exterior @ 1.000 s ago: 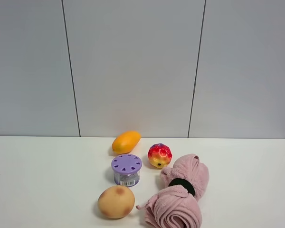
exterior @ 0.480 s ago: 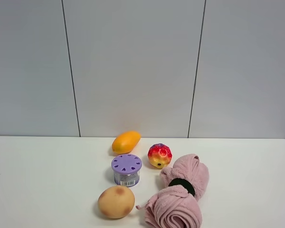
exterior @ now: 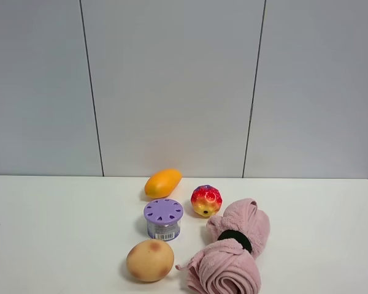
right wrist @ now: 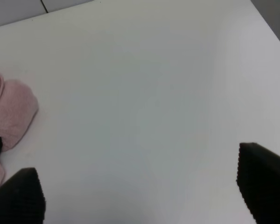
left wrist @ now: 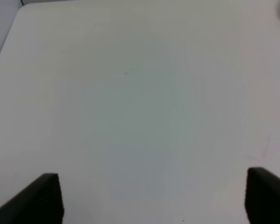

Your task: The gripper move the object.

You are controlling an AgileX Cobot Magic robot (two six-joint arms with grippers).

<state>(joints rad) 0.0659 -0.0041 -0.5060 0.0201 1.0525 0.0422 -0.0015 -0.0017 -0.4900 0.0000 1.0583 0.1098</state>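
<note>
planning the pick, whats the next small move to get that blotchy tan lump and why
Probably bring the left tool toward the tan lump: its jaws are wide open over bare table, holding nothing, and the lump sits untouched, left of the pink towel.

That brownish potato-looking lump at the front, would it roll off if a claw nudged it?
Probably a little: the potato-like lump looks rounded, with only a small patch touching the white table. Its skin seems smooth, so the prongs might slip. The pink towel close on its right could stop a roll that way.
</note>
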